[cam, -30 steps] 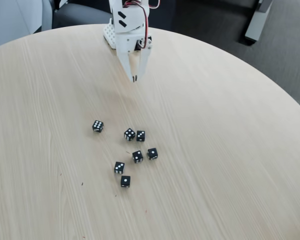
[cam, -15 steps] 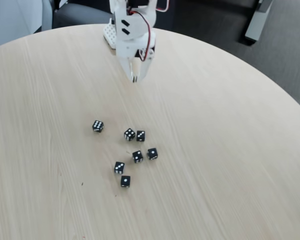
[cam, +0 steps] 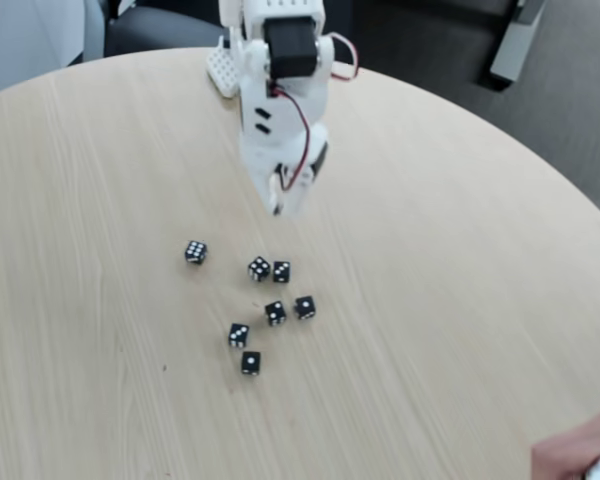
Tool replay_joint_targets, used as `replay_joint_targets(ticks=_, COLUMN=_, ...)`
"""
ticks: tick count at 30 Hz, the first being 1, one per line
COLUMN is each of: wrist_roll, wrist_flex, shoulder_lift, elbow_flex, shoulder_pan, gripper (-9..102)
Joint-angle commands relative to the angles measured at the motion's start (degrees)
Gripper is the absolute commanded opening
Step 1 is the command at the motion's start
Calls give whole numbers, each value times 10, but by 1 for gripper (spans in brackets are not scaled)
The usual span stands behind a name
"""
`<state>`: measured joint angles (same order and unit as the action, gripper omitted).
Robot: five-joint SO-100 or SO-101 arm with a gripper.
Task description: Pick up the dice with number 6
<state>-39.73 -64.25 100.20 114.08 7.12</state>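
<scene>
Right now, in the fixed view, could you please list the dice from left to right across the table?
Six-pip die → three-pip die → one-pip die → die → one-pip die. The two between overlap in order and are omitted.

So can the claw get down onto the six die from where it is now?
Probably yes. The claw hangs above the table, up and right of the six die, which sits apart from the other dice with bare table around it.

A big round table (cam: 460,300) made of light wood takes up most of the picture. Behind it, along the top, the floor (cam: 570,130) is dark grey. A pale grey thing (cam: 30,40) sits in the upper left corner.
</scene>
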Motion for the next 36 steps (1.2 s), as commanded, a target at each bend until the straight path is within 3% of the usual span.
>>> replay_joint_targets(ticks=1, wrist_roll=-14, wrist_flex=29, shoulder_lift=-8, elbow_flex=-23, shoulder_pan=-34, gripper=1)
replay_joint_targets(ticks=16, wrist_roll=59, wrist_flex=138, shoulder_lift=-111, elbow_flex=-24, shoulder_pan=-198, gripper=11)
replay_joint_targets(ticks=29, wrist_roll=57, wrist_flex=205, shoulder_lift=-142, elbow_flex=-24, shoulder_pan=-210, gripper=20)
replay_joint_targets(ticks=36, wrist_roll=-17, wrist_flex=217, shoulder_lift=-145, elbow_flex=-24, shoulder_pan=-210, gripper=21)
